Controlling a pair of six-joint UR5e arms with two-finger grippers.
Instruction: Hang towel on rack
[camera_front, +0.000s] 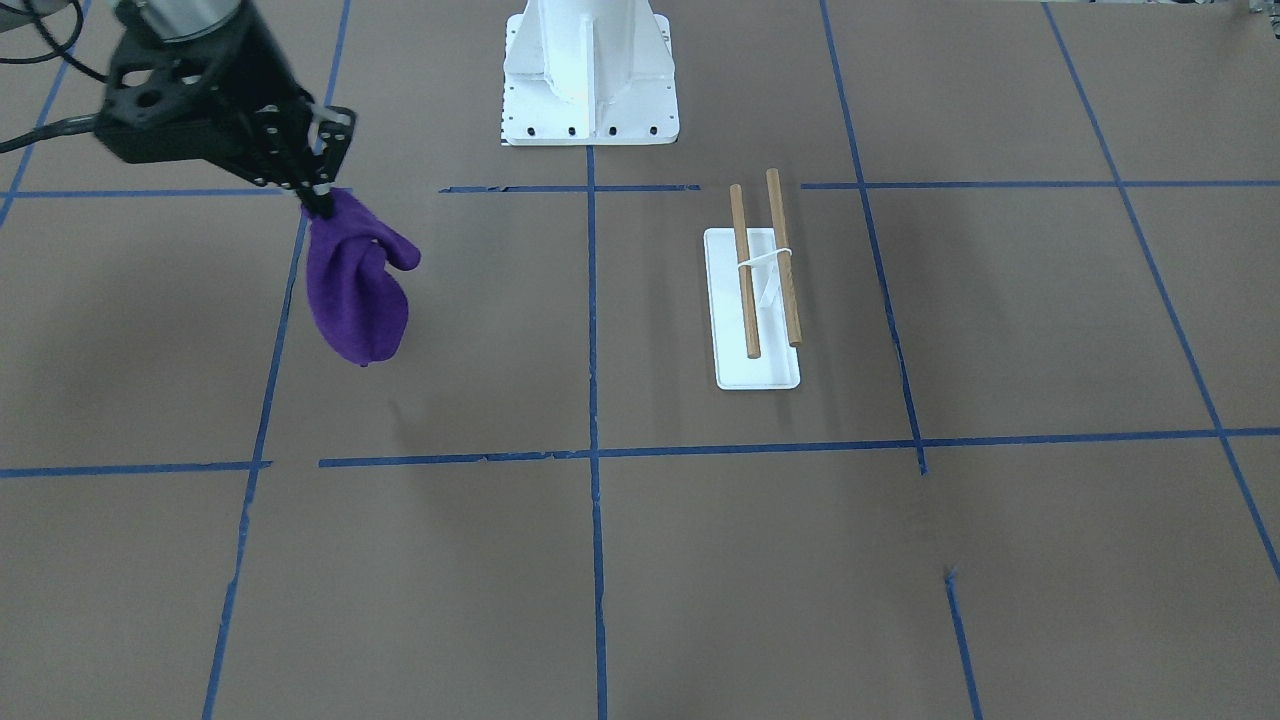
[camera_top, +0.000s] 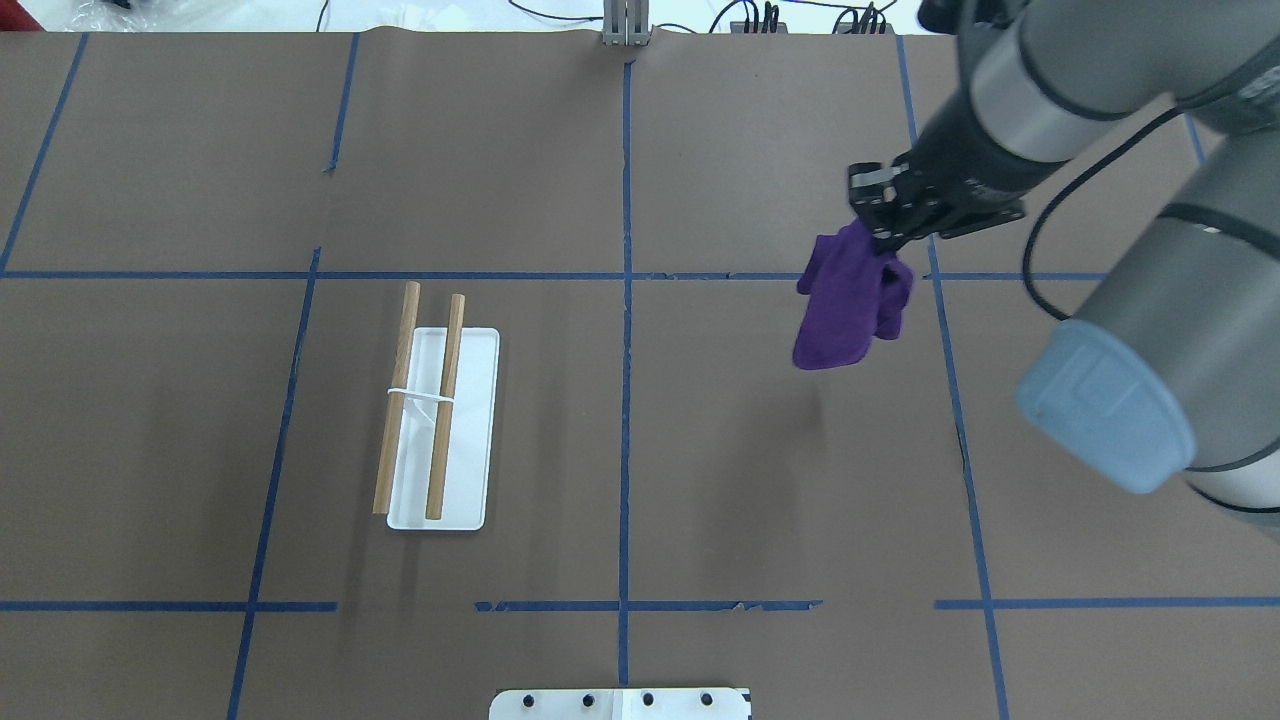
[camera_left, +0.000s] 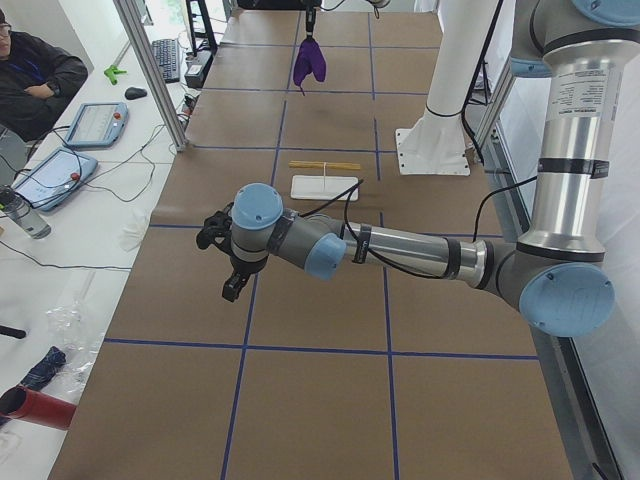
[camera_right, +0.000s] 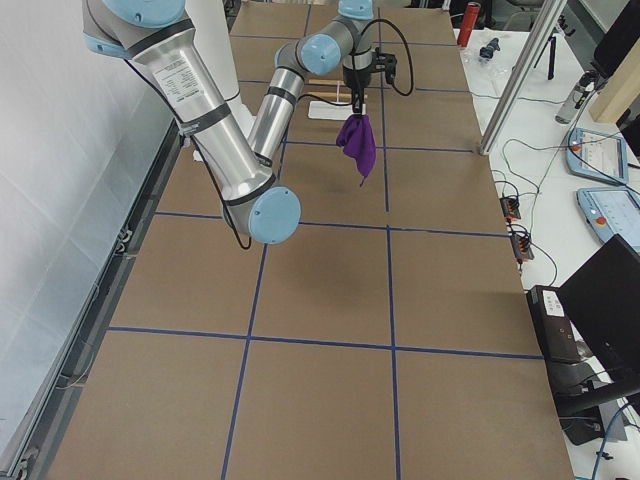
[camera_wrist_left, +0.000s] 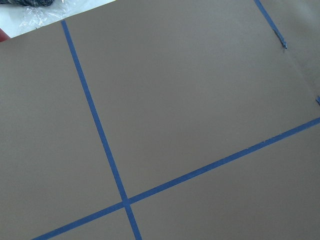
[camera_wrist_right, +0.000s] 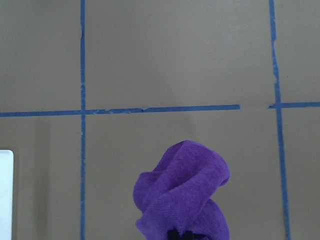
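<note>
Purple towel (camera_top: 845, 310) hangs bunched, long axis vertical, clear of bench (camera_top: 700, 480), on robot's right side, well apart from rack (camera_top: 470, 420). Rack's dowels (camera_top: 445, 400) lie level, pointing away from robot. Right claw (camera_top: 882, 245) points down, pinched on towel's top. Left arm stretched out low over bench; left claw (camera_left: 232, 285): cannot tell whether open.

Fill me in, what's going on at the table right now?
The right hand is shut on one end of a purple towel and holds it in the air, so the cloth hangs bunched above the table. The rack stands on the other half of the table, apart from the towel, with both wooden dowels bare, so nothing is hung yet. The left hand hovers out near the table's end, away from both; whether it is open or shut cannot be told.
</note>
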